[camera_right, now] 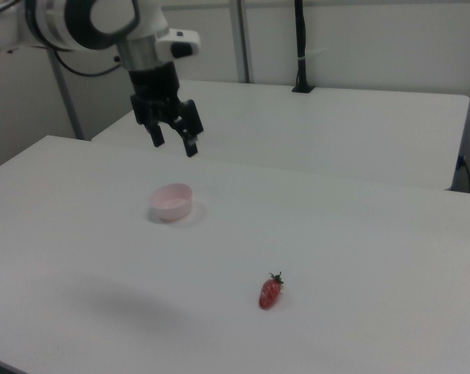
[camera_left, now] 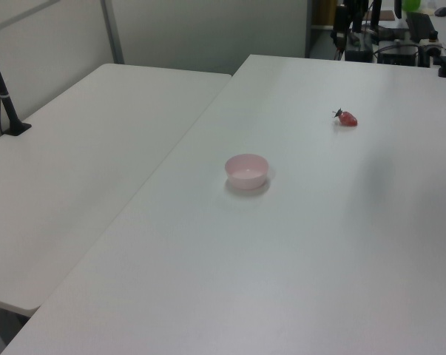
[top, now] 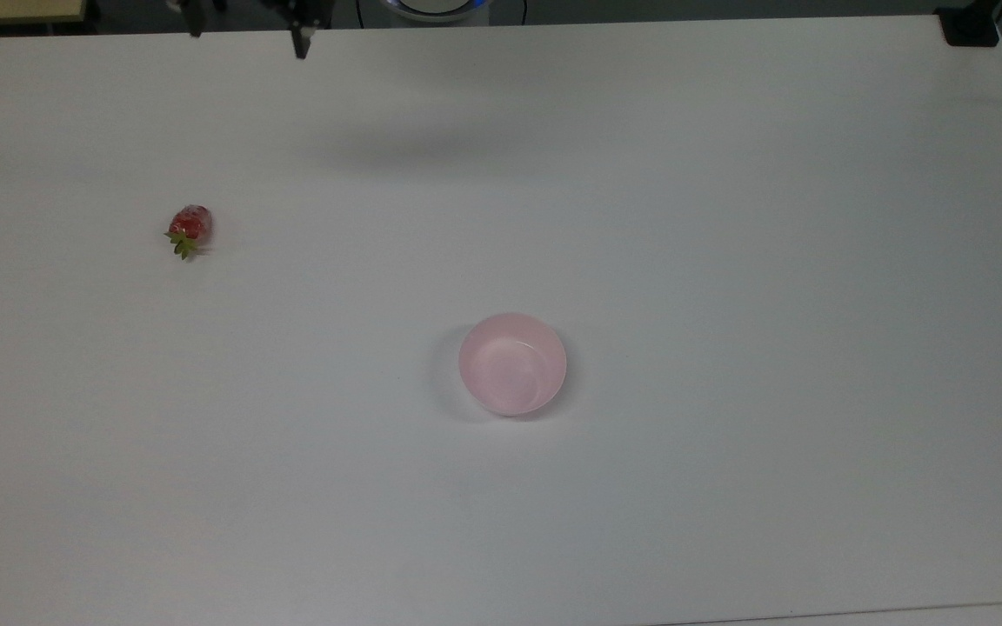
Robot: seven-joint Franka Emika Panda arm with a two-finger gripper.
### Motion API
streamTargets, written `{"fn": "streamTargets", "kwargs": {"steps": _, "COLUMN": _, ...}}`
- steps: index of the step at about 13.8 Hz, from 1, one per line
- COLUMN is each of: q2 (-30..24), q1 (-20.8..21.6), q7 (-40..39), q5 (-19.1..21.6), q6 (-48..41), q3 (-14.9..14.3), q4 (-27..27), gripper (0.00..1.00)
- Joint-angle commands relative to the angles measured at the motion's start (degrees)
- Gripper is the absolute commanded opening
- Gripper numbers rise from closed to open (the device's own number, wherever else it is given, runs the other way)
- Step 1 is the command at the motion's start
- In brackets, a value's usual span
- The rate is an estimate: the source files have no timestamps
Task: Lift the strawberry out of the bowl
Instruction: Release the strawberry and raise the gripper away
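- on the white table (top: 727, 217), well to the top view's left of the bowl (top: 512, 363), you can see the strawberry (top: 187, 228) lying on its side on the bare surface, its green leaves pointing toward the near edge in the top view.
- your bowl sits upright near the middle of the table, and its pink inside looks empty in the top view and the right view.
- the gripper (camera_right: 172, 135) hangs high above the table in the right view, its two fingers spread apart with nothing between them.
- look at the top view and you catch just the dark fingertips (top: 299, 39) at the far edge, well apart from both the fruit and the bowl.
- my reading for you: the fruit is out of the bowl and resting on the table, so the lifting-out part looks done, and it has been set down as well.
- if the task counts as finished once the fruit has left the bowl, you have little left beyond parking the arm.
- if you need the fruit held in the gripper at the end, that is not the case now; you would have to bring the open fingers down over it and close on its red body.
- one risk to weigh: the fruit looks rounded and glossy and lies on a smooth top, so a nudge from one finger could roll it.
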Motion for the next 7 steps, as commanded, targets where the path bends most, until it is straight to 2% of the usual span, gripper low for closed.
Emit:
{"fn": "streamTargets", "kwargs": {"steps": 1, "q2": -2.37, "q1": 7.42, "q7": 3.98, "q5": 3.32, "q6": -0.46, "q3": -5.46, "q4": -1.34, "gripper": 1.00}}
{"fn": "streamTargets", "kwargs": {"steps": 4, "q2": -2.37, "q1": 10.06, "q7": 3.90, "q5": 2.89, "q6": -0.02, "q3": -5.55, "q4": -1.43, "gripper": 1.00}}
{"fn": "streamTargets", "kwargs": {"steps": 7, "q2": -2.02, "q1": 10.85, "q7": 3.37, "q5": 2.80, "q6": -0.11, "q3": -5.11, "q4": -1.61, "gripper": 1.00}}
